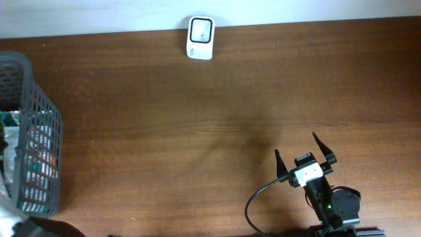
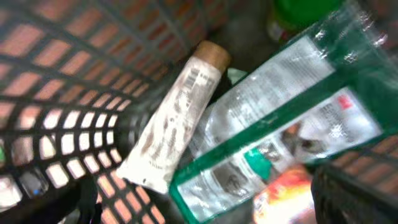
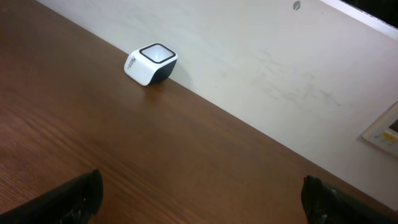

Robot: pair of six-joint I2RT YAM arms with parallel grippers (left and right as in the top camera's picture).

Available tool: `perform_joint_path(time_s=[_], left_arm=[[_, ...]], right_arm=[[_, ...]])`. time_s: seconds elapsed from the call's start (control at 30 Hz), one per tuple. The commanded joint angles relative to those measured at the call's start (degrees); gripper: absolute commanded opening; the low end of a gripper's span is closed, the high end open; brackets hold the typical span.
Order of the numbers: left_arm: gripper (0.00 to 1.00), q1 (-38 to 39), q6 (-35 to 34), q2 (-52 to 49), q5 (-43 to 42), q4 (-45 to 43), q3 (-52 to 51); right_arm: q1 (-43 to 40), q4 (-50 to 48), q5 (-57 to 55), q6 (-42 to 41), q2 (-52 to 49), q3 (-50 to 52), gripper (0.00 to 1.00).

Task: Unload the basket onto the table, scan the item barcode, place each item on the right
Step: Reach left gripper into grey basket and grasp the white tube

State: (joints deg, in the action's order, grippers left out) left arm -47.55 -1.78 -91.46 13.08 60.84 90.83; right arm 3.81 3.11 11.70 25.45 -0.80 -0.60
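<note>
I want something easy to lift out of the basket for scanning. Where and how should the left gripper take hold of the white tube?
Probably the middle of the white tube, from above, jaws closing across its narrow width. It lies slanted in the basket, cap upper right, crimped end lower left. The green-edged packet crowds one long side, so that gap looks tight.

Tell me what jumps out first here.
The white barcode scanner sits alone at the far edge. A grey mesh basket stands at the left, holding a white tube beside a clear green-edged packet. The right gripper hovers open and empty at the near right.
</note>
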Motion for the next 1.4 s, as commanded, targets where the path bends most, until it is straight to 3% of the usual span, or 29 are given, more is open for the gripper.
perform_joint_path(time_s=[0.0, 0.07, 0.27, 0.4, 0.5, 0.63, 0.67, 0.7, 0.73, 0.77, 0.93, 1.13, 1.37], left_arm=[[0.92, -1.0, 10.1, -2.5, 4.0, -4.5, -7.2], [0.93, -1.4, 10.1, -4.2, 9.1, -7.0, -10.4], [0.90, -3.9, 12.4, -10.1, 9.7, -14.8, -15.8], [0.84, -6.1, 12.4, -14.9, 9.7, -14.8, -15.8], [0.73, -6.9, 12.4, -18.2, 8.8, -15.5, -15.8], [0.54, -6.9, 12.4, -21.3, 8.8, -16.1, -15.8], [0.42, -6.9, 12.4, -21.9, 8.8, -16.1, -15.8], [0.21, -6.9, 12.4, -22.0, 8.8, -16.1, -15.8], [0.07, -6.9, 12.4, -21.9, 8.8, -16.2, -15.7], [0.00, -6.9, 12.4, -21.9, 8.8, -16.1, -15.5], [0.00, -6.2, 12.1, -21.5, 8.8, -9.6, -8.9], [0.00, -0.7, 11.5, -16.1, 4.2, 0.2, 6.1], [0.00, 9.0, 11.5, -2.4, 4.3, -0.5, 13.3]], right_arm=[[0.3, 0.3, 0.3, -0.4, 0.3, 0.3, 0.98], [0.3, 0.3, 0.3, -0.4, 0.3, 0.3, 0.98], [0.3, 0.3, 0.3, -0.4, 0.3, 0.3, 0.98], [0.3, 0.3, 0.3, -0.4, 0.3, 0.3, 0.98], [0.3, 0.3, 0.3, -0.4, 0.3, 0.3, 0.98], [0.3, 0.3, 0.3, -0.4, 0.3, 0.3, 0.99], [0.3, 0.3, 0.3, -0.4, 0.3, 0.3, 0.98], [0.3, 0.3, 0.3, -0.4, 0.3, 0.3, 0.98], [0.3, 0.3, 0.3, -0.4, 0.3, 0.3, 0.98], [0.3, 0.3, 0.3, -0.4, 0.3, 0.3, 0.98], [0.3, 0.3, 0.3, -0.4, 0.3, 0.3, 0.98], [0.3, 0.3, 0.3, -0.4, 0.3, 0.3, 0.98], [0.3, 0.3, 0.3, -0.4, 0.3, 0.3, 0.98]])
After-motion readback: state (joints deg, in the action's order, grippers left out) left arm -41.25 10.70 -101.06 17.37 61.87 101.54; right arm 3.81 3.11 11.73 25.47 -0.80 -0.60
